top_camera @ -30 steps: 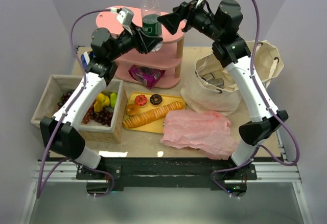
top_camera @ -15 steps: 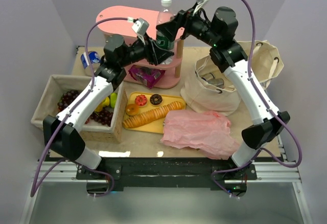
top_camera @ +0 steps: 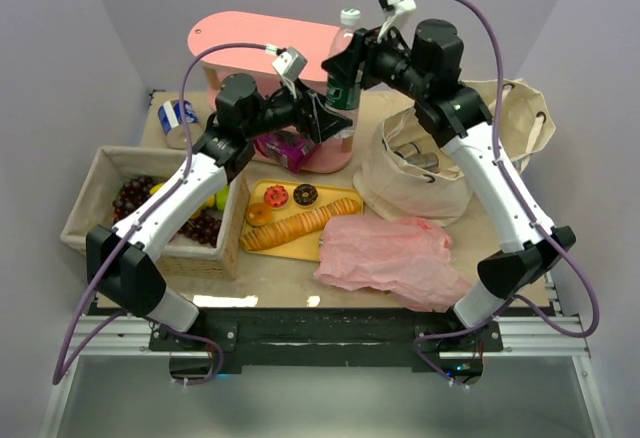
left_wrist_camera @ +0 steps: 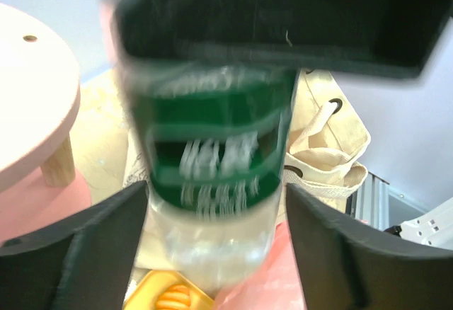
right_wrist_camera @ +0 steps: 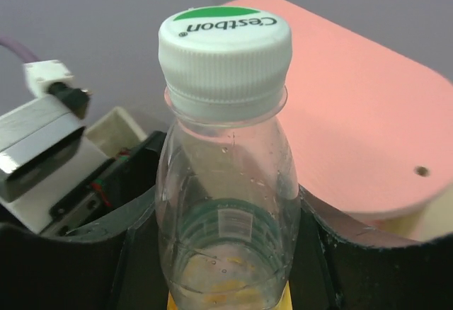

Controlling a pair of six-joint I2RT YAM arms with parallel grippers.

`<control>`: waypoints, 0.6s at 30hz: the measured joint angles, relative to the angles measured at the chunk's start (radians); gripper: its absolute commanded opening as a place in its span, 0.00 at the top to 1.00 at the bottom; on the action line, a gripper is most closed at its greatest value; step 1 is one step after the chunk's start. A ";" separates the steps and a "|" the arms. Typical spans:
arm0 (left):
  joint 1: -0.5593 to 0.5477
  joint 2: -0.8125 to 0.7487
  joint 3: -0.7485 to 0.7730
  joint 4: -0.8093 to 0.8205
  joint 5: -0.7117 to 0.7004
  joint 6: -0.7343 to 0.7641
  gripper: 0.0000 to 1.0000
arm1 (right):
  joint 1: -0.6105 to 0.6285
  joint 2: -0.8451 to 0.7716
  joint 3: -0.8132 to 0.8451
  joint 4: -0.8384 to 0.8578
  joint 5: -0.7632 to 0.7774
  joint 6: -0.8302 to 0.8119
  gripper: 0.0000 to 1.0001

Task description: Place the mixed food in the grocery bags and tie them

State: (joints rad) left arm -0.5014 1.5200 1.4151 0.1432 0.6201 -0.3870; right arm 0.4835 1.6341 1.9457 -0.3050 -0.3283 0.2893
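Left claw (left_wrist_camera: 216, 253) and right claw (right_wrist_camera: 226, 267) around one water bottle (right_wrist_camera: 223, 147)

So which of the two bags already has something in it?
The beige canvas bag, standing open with silvery items inside; the pink plastic bag lies flat and crumpled in front.

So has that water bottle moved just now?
Yes. The water bottle has shifted right, from over the middle of the pink shelf to its right end, nearer the canvas bag.
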 measured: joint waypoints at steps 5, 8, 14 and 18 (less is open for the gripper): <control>0.002 -0.033 -0.016 0.007 -0.016 0.027 0.10 | -0.035 -0.022 0.117 -0.177 0.247 -0.122 0.76; 0.002 -0.060 -0.041 -0.005 -0.043 0.044 0.09 | -0.064 -0.081 0.119 -0.244 0.403 -0.177 0.77; 0.003 -0.069 -0.053 -0.066 -0.128 0.089 0.08 | -0.147 -0.233 0.033 -0.325 0.648 -0.224 0.78; 0.003 -0.069 -0.053 -0.098 -0.167 0.093 0.07 | -0.163 -0.286 -0.063 -0.339 0.748 -0.222 0.75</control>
State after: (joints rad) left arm -0.4980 1.4509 1.3624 0.0448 0.4526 -0.2939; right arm 0.3206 1.3479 1.8832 -0.6437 0.4202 0.0673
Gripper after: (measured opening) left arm 0.922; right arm 0.568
